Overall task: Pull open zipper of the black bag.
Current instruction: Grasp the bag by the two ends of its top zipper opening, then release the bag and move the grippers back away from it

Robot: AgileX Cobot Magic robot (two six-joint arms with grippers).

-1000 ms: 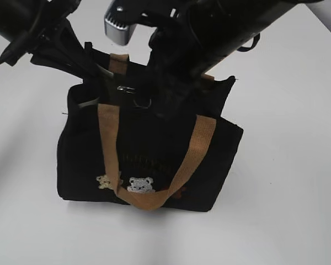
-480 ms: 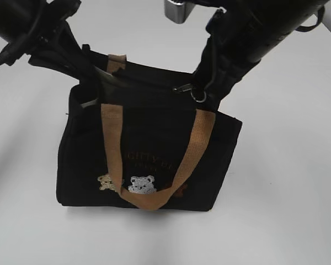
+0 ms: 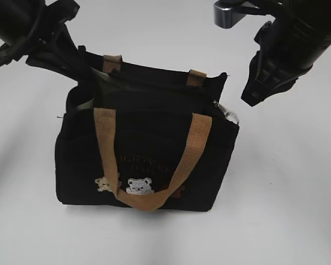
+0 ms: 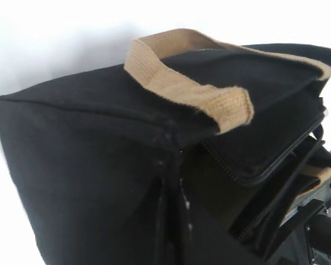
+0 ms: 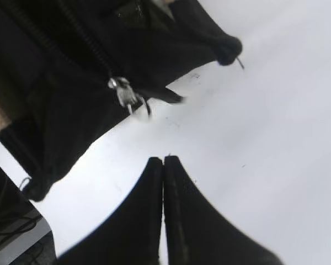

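Zipper [image 5: 124, 94] sits at bag [image 3: 143, 160] end; right gripper [image 5: 164, 163] clenched, empty; left gripper should hold bag steady.

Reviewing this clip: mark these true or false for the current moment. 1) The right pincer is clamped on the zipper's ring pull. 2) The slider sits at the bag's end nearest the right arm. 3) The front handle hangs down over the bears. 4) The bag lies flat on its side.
1) False. The right pincer is shut on nothing, clear of the ring pull.
2) True. The zipper slider sits at that end of the black bag.
3) True. The front handle loops down beside the bears.
4) False. It stands upright on the table.
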